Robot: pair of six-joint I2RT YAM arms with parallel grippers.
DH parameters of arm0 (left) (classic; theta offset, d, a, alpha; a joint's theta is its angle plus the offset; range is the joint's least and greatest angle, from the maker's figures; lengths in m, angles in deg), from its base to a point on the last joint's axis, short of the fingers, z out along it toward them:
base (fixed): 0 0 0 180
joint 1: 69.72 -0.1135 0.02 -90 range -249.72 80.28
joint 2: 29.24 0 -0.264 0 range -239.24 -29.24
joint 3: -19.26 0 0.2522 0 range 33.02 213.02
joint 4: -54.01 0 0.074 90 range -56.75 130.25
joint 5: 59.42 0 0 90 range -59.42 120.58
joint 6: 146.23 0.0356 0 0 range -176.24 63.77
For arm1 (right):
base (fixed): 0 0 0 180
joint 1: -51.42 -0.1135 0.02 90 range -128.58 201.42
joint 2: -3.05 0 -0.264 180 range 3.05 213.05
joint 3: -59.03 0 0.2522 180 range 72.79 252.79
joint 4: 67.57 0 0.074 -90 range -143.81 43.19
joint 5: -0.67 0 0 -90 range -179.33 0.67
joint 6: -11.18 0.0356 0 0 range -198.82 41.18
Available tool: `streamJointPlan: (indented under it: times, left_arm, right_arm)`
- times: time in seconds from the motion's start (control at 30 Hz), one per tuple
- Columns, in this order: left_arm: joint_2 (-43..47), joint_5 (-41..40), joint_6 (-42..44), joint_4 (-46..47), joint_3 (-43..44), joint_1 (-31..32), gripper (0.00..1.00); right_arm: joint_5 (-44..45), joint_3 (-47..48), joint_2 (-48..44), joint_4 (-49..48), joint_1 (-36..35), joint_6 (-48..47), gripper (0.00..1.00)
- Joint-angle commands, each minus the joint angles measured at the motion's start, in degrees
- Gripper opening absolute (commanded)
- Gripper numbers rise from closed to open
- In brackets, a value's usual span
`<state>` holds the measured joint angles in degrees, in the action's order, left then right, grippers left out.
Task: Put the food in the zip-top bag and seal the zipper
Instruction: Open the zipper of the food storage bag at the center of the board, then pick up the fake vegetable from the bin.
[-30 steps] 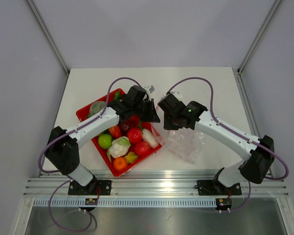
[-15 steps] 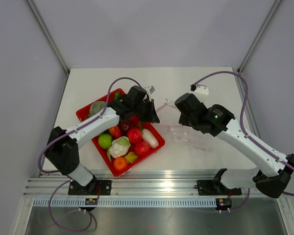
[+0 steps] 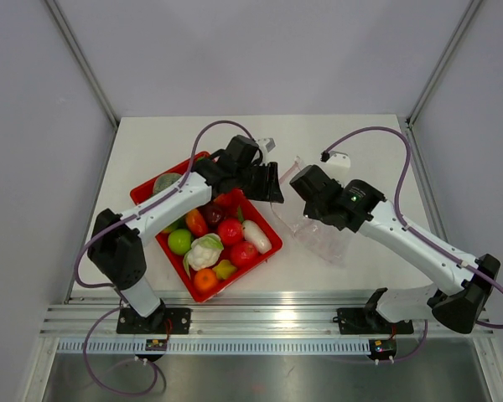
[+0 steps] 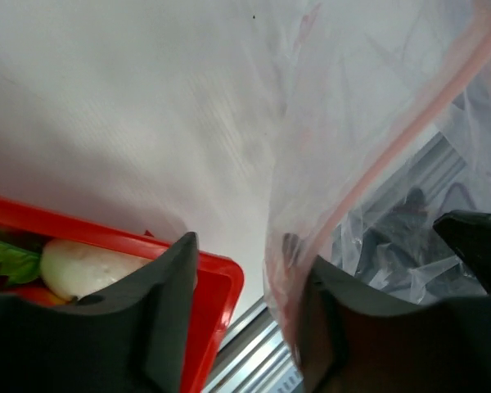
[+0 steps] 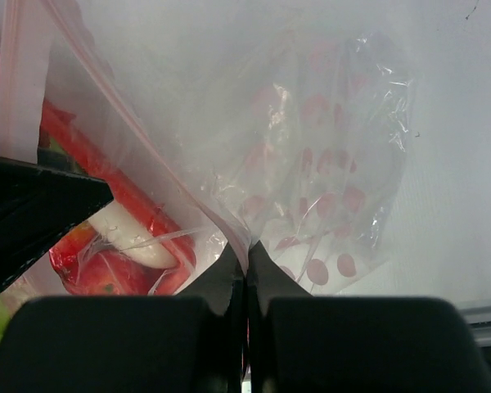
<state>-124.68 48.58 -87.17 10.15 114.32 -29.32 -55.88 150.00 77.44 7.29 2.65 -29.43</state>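
Note:
The clear zip-top bag (image 3: 321, 235) hangs between the two grippers, its lower part lying on the table right of the red tray (image 3: 173, 253). My right gripper (image 5: 247, 250) is shut on the bag's top edge by the pinkish zipper (image 5: 147, 139). My left gripper (image 4: 245, 254) stands open over the table just right of the tray. The bag's film and zipper (image 4: 393, 139) drape over its right finger (image 4: 331, 327), and nothing sits between the jaws. The food stays in the tray: a green apple (image 3: 179, 241), tomatoes (image 3: 230, 231), a white radish (image 3: 256, 236), a cauliflower (image 3: 204, 251), an orange (image 3: 205, 280).
The bag carries red dots (image 5: 327, 196) on its lower part. The aluminium rail (image 3: 268, 322) with both arm bases runs along the near table edge. White walls with slanted frame posts (image 3: 82, 59) close the table's left, back and right.
My left gripper has opened and shifted slightly up and right toward the bag's mouth. My right gripper swung out right with the bag, then came back a little and stays shut on it.

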Motion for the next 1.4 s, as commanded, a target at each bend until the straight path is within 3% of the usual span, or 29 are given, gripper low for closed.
streamJointPlan:
  times: [0.0,0.2,0.3,0.53,0.73,1.37]
  left_arm:
    - [1.9,-1.3,4.9,-5.6,5.3,-0.5,0.57]
    - [7.2,-4.9,9.2,-15.8,7.9,-0.9,0.92]
    - [12.5,-7.8,10.0,-18.5,5.5,-1.1,0.97]
    - [23.9,-19.6,9.1,-22.9,-5.6,-1.4,0.99]
    - [29.3,-24.2,7.0,-25.9,-15.9,-2.0,0.99]
    - [21.9,-25.4,5.2,-17.9,-25.4,-2.0,0.93]
  right_arm:
    - [2.1,-0.1,0.0,-1.2,-0.3,1.5,0.00]
    - [1.8,0.8,0.1,-0.5,-0.4,1.0,0.00]
    - [1.2,0.7,-0.2,-0.8,-0.4,0.5,0.00]
    - [-1.2,0.6,-2.2,-1.9,-0.4,-0.8,0.00]
    - [-2.3,-0.2,-3.1,-2.7,-0.4,-1.7,0.00]
    - [-4.9,-3.2,-4.3,-4.7,-0.4,-1.7,0.00]
